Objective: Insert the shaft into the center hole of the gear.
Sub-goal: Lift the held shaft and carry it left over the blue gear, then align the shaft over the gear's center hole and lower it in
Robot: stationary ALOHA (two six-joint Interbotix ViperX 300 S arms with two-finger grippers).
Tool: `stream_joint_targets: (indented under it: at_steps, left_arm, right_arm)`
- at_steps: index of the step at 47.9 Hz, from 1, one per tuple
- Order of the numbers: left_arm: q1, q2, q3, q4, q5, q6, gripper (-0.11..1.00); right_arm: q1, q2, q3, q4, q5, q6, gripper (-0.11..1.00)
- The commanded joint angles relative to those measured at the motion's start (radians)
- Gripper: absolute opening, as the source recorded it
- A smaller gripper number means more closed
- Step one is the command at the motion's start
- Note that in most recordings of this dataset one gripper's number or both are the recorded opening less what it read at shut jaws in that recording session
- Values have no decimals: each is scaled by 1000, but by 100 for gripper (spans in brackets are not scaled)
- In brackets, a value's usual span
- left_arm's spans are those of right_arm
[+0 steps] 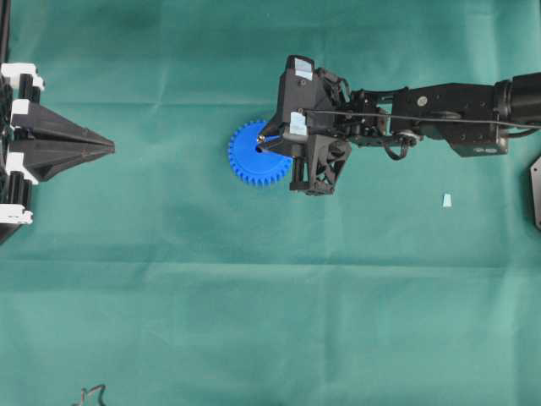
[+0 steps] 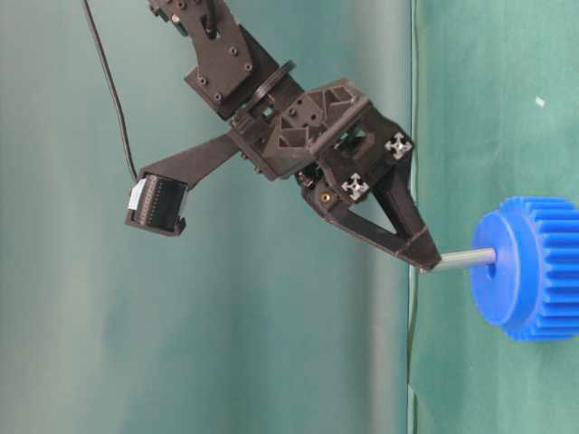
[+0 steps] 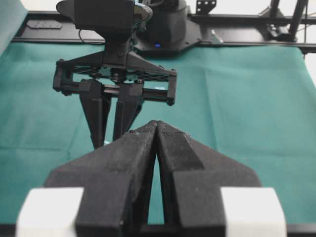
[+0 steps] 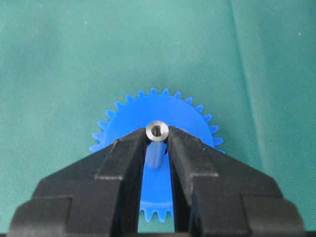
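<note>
- The right gripper (image 2: 425,259) is clamped on the shaft (image 2: 466,259), whose tip already meets the gear (image 2: 529,268) at its hub.
- Left: seat it fully, then release.
- The left gripper (image 3: 157,129) sits closed, well apart.

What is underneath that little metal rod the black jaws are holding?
Directly under the shaft sits the gear, lying flat on the green cloth. The shaft's lower end meets the gear's raised hub in the table-level view. The center hole itself is partly covered, so how deep it sits cannot be seen.
</note>
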Motion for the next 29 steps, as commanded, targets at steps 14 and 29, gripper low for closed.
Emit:
stream_joint_targets:
  at_steps: [14,29]
  left_arm:
    - [0,5,-28,3,-2,0,0]
    - [0,6,-28,3,-2,0,0]
  right_arm:
    - [-2,-107,-29,-14,-3,-3,17]
    - [-5,-52,-29,-12,-48,0,17]
